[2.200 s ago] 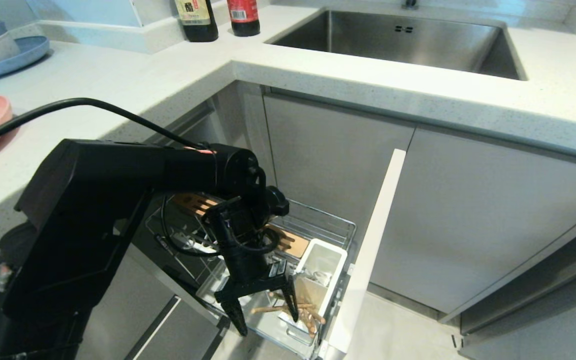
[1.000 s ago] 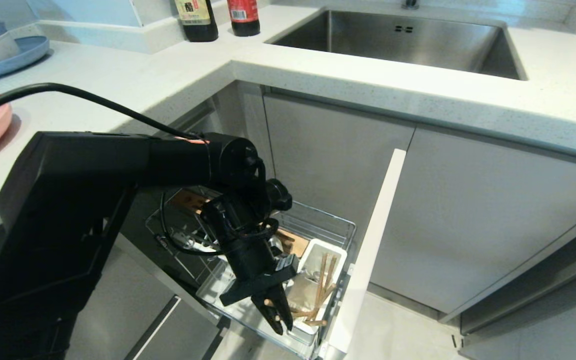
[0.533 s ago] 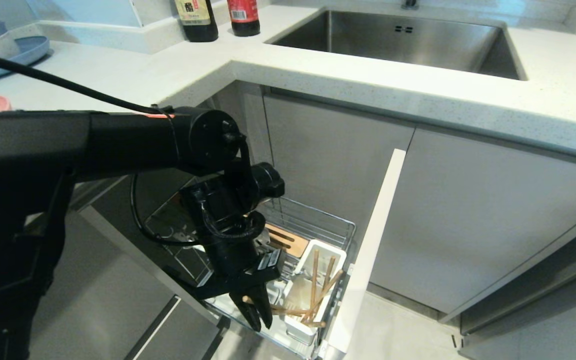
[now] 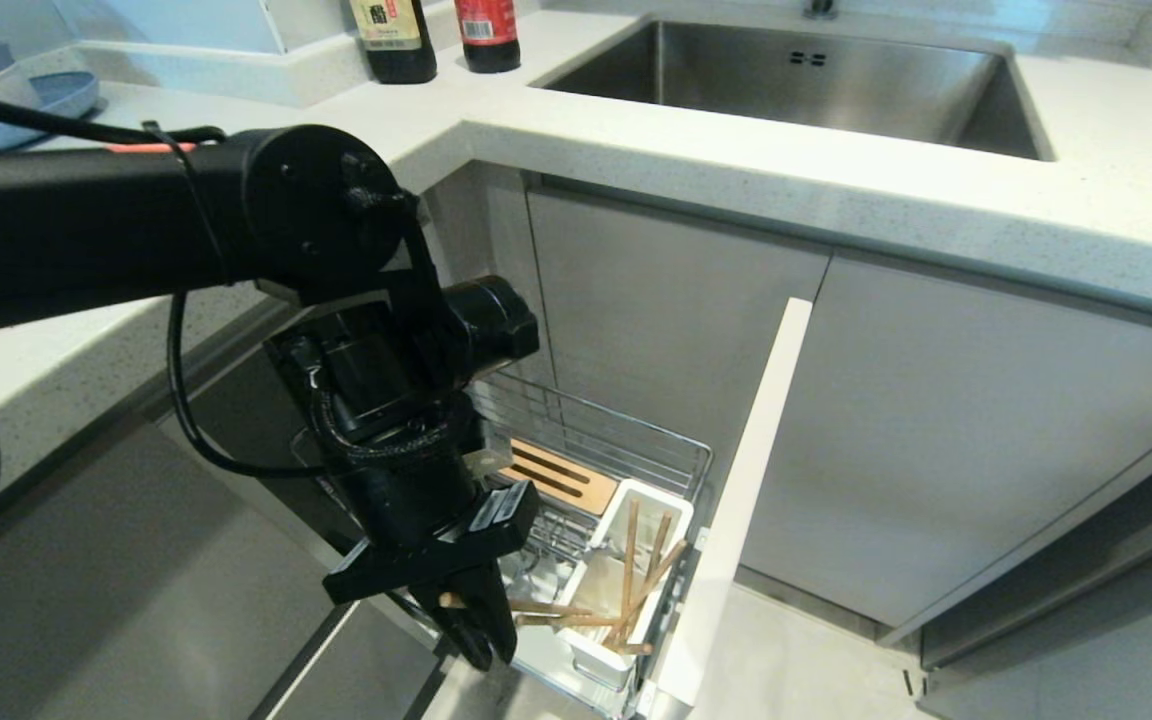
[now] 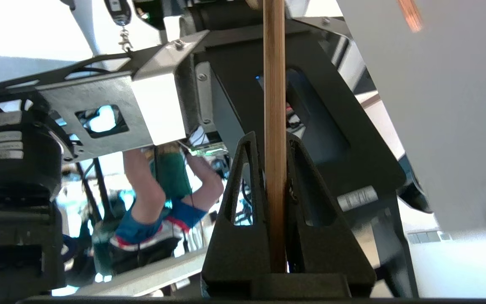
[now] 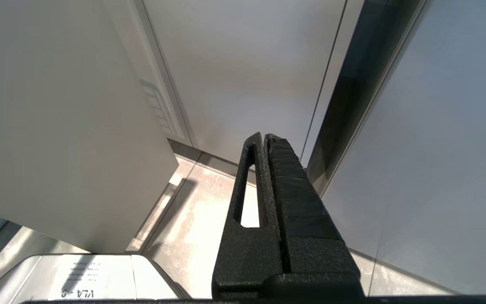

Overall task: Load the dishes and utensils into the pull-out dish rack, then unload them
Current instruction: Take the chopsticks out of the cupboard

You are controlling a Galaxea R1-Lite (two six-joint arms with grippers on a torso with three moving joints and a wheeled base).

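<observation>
My left gripper (image 4: 477, 622) hangs over the front edge of the pull-out dish rack (image 4: 626, 440), shut on a light wooden chopstick (image 4: 541, 607) that lies nearly level toward the white utensil cup (image 4: 658, 500). In the left wrist view the same chopstick (image 5: 274, 105) runs straight up between the closed fingers of the left gripper (image 5: 273, 141). More chopsticks (image 4: 629, 560) lean in the cup. The slotted wooden strip (image 4: 556, 478) shows behind it. My right gripper (image 6: 264, 137) is shut on nothing, parked low beside cabinet fronts. The pink dishes and the spoon are hidden.
The rack's white front panel (image 4: 746, 500) stands open to the right of the cup. Above are the countertop (image 4: 636, 170), a sink (image 4: 816, 80), two bottles (image 4: 396, 40) and a blue plate (image 4: 61, 90) at the far left. A person (image 5: 163, 198) appears behind my left gripper.
My left gripper was open over the cup, then shut on a chopstick. The arm has since lifted and drawn back to the left, pulling the stick's end out of the cup.
</observation>
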